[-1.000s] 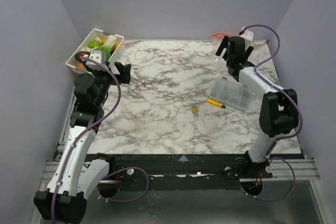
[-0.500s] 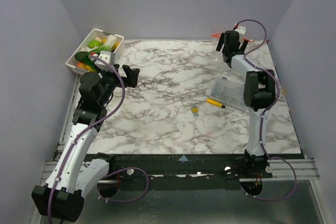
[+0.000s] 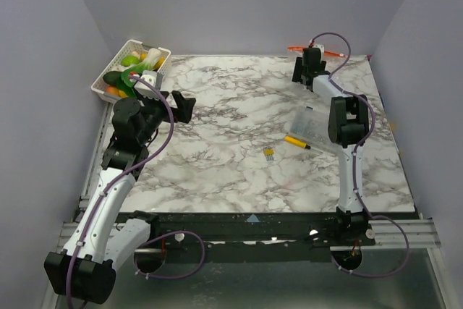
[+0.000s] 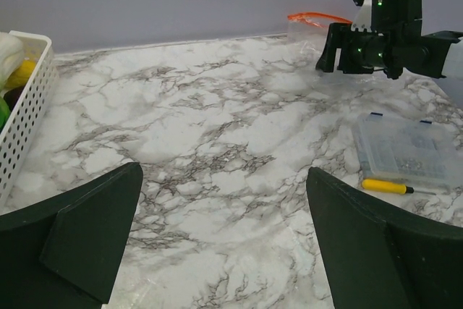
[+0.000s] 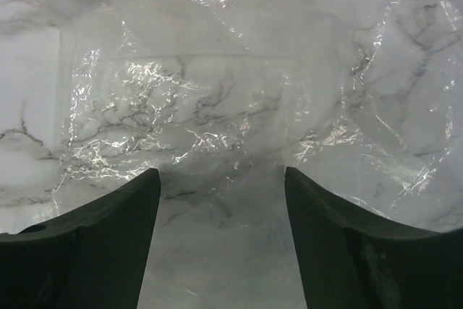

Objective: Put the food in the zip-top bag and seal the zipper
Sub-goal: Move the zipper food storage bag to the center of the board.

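The food [image 3: 132, 63] lies heaped in a white lattice basket [image 3: 156, 70] at the far left corner; its edge [image 4: 22, 117] and some food [image 4: 10, 54] show in the left wrist view. The zip-top bag [image 5: 217, 99] lies flat and crinkled at the far right corner, with its orange-red zipper [image 3: 296, 48] [image 4: 311, 17] toward the back wall. My right gripper [image 3: 300, 72] [image 5: 221, 179] hangs low over the bag, open, its fingers [image 5: 94, 244] straddling the clear plastic. My left gripper [image 3: 184, 104] [image 4: 224, 171] is open above bare marble, right of the basket.
A rigid clear compartment box [image 3: 318, 129] [image 4: 409, 151] sits on the right side, under the right arm's forearm. A yellow-handled screwdriver [image 3: 296, 142] [image 4: 387, 187] lies beside it, and a small yellow piece [image 3: 268, 153] lies near the table's middle. Walls close in the far corners.
My right arm has stretched toward the far corner and its gripper has come down over the bag, jaws narrowing slightly. My left gripper has shifted a little to the right.
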You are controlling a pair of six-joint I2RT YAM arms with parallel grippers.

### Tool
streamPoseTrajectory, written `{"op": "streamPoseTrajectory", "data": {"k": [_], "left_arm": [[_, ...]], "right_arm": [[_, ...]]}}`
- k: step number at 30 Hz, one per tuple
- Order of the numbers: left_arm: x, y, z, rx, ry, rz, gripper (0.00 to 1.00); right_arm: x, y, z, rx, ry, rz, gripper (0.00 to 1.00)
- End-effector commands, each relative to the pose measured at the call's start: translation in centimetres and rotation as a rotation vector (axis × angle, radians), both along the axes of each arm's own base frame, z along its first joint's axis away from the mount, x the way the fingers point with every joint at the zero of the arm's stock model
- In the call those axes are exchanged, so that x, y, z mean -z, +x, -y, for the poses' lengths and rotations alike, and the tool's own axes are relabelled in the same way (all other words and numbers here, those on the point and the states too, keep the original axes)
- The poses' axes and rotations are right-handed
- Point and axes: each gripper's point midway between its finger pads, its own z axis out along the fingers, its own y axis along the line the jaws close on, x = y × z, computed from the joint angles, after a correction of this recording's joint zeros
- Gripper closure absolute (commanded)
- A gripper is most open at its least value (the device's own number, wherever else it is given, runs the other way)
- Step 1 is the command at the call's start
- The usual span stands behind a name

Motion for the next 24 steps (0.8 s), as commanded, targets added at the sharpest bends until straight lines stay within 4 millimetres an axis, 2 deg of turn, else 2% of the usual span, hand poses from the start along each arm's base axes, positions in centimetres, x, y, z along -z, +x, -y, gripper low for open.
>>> {"op": "streamPoseTrajectory", "data": {"k": [1,5,9,13,18,21,24], "left_arm": [[-1.3,-0.3,0.5,0.029,-0.014,0.026,0.01],[-1.2,-0.2,0.4,0.018,-0.015,0.022,0.01],[-1.0,0.0,0.4,0.015,-0.015,0.017,0.02],[-0.6,0.2,0.4,0.011,-0.018,0.001,0.01],[-0.2,0.5,0.2,-0.002,-0.015,-0.019,0.01],[-0.1,0.5,0.1,-0.009,-0.014,-0.024,0.01],[0.2,0.7,0.0,-0.017,-0.010,-0.031,0.01]], "right_arm": [[1.9,-0.9,-3.3,-0.148,0.102,-0.072,0.32],[1.4,-2.0,-6.6,-0.278,0.145,-0.097,0.41],[1.0,-4.3,-11.1,-0.446,0.135,-0.132,0.42],[0.6,-7.8,-15.7,-0.627,0.033,-0.154,0.41],[0.3,-14.0,-21.2,-0.871,-0.178,-0.151,0.41],[-0.4,-17.5,-23.2,-0.962,-0.320,-0.115,0.40],[-1.3,-19.8,-23.8,-1.001,-0.384,-0.078,0.39]]}}
